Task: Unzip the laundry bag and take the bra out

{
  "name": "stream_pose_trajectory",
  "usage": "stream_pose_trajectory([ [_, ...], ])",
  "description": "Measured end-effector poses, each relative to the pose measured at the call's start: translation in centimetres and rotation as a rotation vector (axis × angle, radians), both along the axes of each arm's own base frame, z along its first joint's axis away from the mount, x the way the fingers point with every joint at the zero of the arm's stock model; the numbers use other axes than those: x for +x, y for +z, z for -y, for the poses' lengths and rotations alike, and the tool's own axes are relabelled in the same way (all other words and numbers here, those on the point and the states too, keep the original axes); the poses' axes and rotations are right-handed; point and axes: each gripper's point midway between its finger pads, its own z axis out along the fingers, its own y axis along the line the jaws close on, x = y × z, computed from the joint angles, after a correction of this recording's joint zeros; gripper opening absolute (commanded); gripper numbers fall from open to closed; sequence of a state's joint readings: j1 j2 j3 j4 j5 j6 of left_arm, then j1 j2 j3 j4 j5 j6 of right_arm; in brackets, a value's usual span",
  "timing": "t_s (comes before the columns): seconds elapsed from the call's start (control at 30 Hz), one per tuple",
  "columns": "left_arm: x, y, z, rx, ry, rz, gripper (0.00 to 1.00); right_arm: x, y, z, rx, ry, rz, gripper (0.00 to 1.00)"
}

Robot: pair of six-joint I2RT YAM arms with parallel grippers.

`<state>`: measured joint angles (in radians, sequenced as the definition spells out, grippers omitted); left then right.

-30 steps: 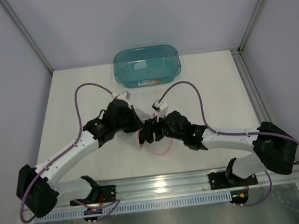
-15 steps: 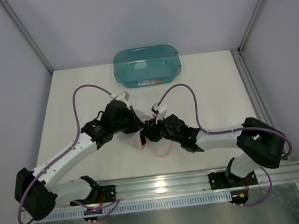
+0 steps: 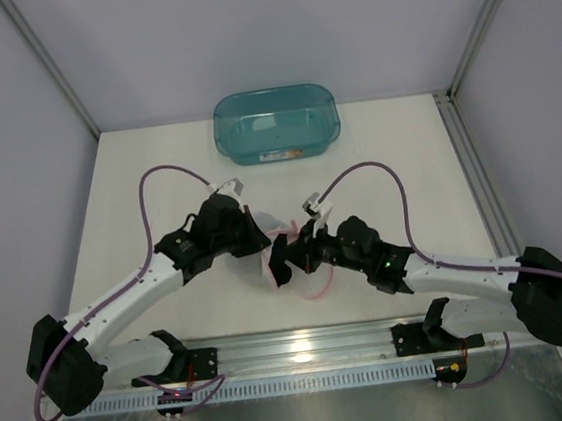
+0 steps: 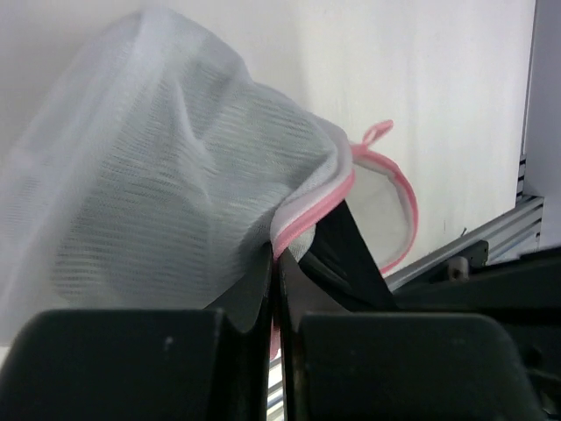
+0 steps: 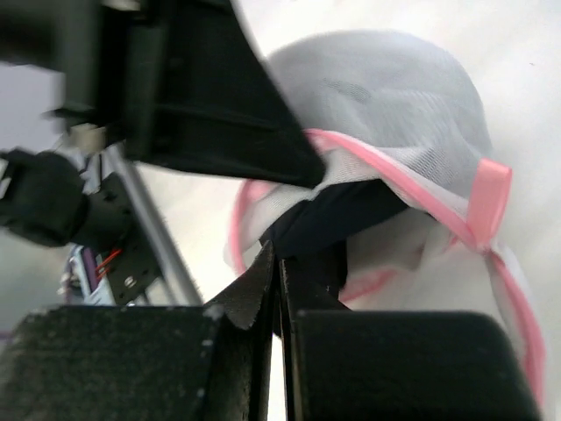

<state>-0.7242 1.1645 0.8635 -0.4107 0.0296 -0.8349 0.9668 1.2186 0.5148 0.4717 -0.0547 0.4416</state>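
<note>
Left hand [image 4: 273,267] is clamped shut on the pink rim of the laundry bag [image 4: 175,193], at the centre of the tabletop [image 3: 406,157]. Right hand [image 5: 277,263] is pinched closed on the bra [image 5: 329,215] at the bag's opening.

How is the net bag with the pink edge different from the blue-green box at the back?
The laundry bag is floppy white mesh with a pink rim; the tub is stiff see-through teal plastic. The bag's rim is pinched by the left gripper; the tub stands alone at the table's far edge. The right gripper pinches the black bra at the bag's opening; nothing touches the tub. Both are open.
</note>
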Motion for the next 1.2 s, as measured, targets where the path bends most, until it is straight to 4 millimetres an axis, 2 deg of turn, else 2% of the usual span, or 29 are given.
stream_pose_trajectory([
  [0.1, 0.1, 0.1, 0.1, -0.008, 0.002, 0.003, 0.0, -2.2, 2.7, 0.8, 0.031, 0.087, 0.033, 0.04],
  [0.27, 0.4, 0.2, 0.0, -0.01, 0.011, 0.009, 0.0, -5.4, 5.4, 2.8, 0.048, 0.188, 0.067, 0.04],
  [0.37, 0.4, 0.2, 0.0, -0.012, 0.013, 0.007, 0.0, -6.4, 6.7, 4.4, 0.051, 0.192, 0.092, 0.04],
  [0.47, 0.3, 0.0, 0.1, -0.022, 0.019, -0.001, 0.0, -6.5, 8.2, 5.7, 0.059, 0.159, 0.128, 0.04],
  [0.67, -0.5, -1.7, 0.2, -0.043, 0.015, -0.047, 0.0, -5.3, 11.8, 6.4, 0.124, 0.079, 0.199, 0.04],
  [0.83, -1.1, -3.1, 0.1, -0.054, 0.023, -0.083, 0.0, -2.7, 14.4, 5.6, 0.146, -0.015, 0.248, 0.04],
  [0.93, -1.1, -3.1, 0.2, -0.065, 0.021, -0.084, 0.0, -1.2, 16.3, 5.3, 0.157, -0.073, 0.288, 0.03],
  [1.07, -1.3, -2.9, 0.4, -0.085, 0.022, -0.084, 0.0, 1.0, 20.9, 5.6, 0.191, -0.17, 0.373, 0.04],
  [1.2, -1.5, -2.8, 0.3, -0.098, 0.019, -0.082, 0.0, 3.4, 26.2, 6.9, 0.227, -0.281, 0.473, 0.03],
])
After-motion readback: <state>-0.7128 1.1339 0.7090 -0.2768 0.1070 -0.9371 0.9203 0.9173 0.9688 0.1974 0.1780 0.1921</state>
